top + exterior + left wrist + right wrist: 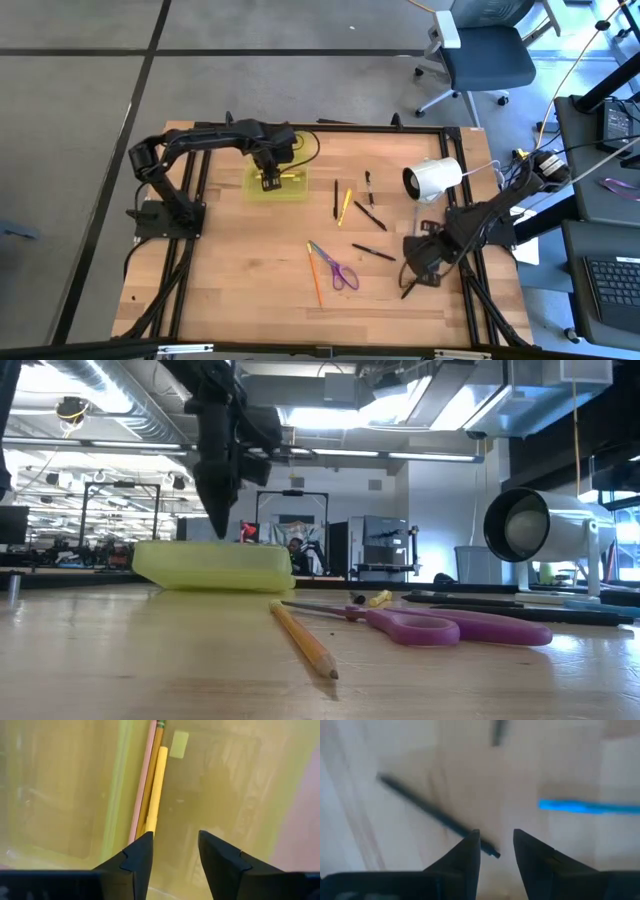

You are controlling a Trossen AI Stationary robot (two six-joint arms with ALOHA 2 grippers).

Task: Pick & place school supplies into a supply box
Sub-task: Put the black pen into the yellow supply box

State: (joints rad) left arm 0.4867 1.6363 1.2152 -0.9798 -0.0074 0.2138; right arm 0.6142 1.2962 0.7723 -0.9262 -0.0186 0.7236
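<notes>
Left tool [175,851] unclenched over supply box [293,190], yellow pencil [156,790] released inside; lift straight up. Right tool [496,847] parted, empty, above black pen [427,812].

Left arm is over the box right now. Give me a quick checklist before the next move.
1. Left gripper jaws apart, nothing between them: ok.
2. Yellow pencil lying inside the supply box beside other pencils: ok.
3. Left gripper lifted clear of the box: not ok, low over it.
4. Right gripper lined up with the black pen: ok, pen end is by its jaws, not gripped.
5. Scissors and orange pencil on the table: not ok, unpacked.
</notes>
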